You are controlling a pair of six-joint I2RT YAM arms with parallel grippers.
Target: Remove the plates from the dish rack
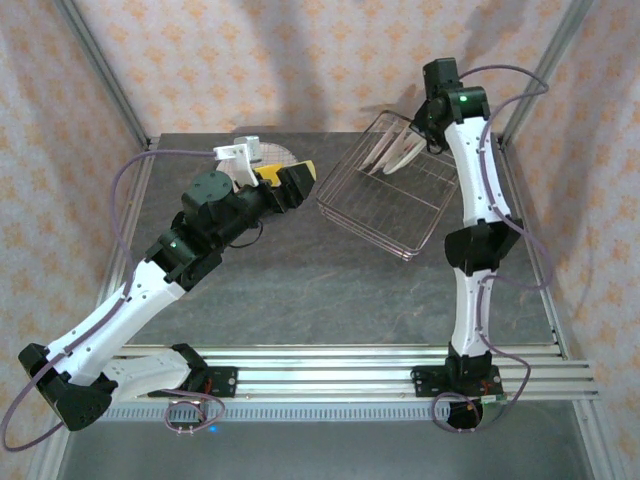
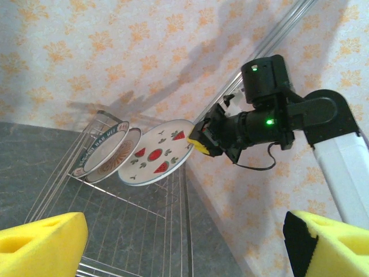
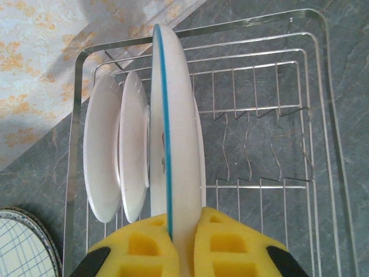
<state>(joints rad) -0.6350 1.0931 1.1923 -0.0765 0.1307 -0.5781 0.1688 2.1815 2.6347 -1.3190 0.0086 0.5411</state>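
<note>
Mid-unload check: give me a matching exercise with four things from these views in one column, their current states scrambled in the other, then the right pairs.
Things:
1. left gripper
2. right gripper
3. plaid plate
4. red-patterned plate

States:
a. upright, gripped at its rim
b. open, holding nothing
c. lying on the table beside the dish rack
d. fingers shut on a plate's edge

Pairs: 1-b; 2-d; 3-c; 4-a

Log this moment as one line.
right jaws: shut on watermelon plate rim | left jaws: open, empty | dish rack: two more plates | plaid plate: on table
</note>
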